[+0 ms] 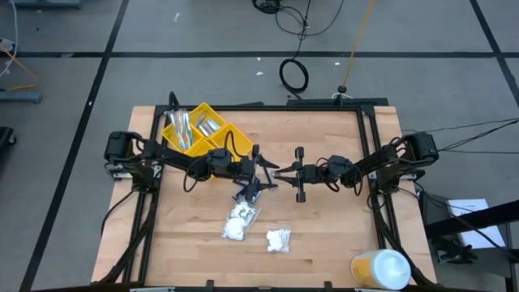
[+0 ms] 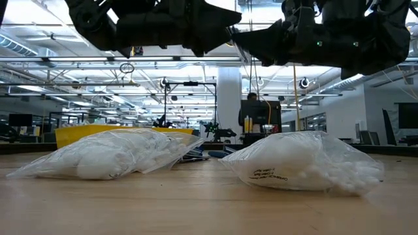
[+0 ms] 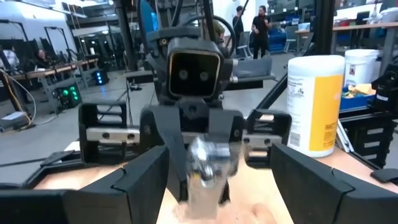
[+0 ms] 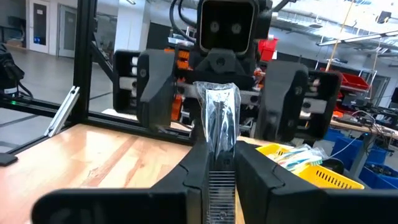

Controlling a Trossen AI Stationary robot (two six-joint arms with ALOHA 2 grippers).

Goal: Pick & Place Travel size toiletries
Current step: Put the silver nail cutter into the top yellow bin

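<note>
Silvery-clear packet (image 4: 221, 121) pinched upright in our right tool (image 4: 222, 163), frame centre; left tool (image 3: 217, 171) spread, seemingly for handover.

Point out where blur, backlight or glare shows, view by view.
Left wrist view: the silvery packet is blurred. Low view: the arms are backlit silhouettes against ceiling lights; the clear bags stay sharp. Right wrist view: the packet in the right hand glints.

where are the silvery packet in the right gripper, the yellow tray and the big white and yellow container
silvery packet (image 4: 219, 121): right wrist view, middle of its crinkled body above the shut fingers
yellow tray (image 1: 199, 109): high view, far rim
white-and-yellow container (image 3: 316, 102): left wrist view, its label
</note>
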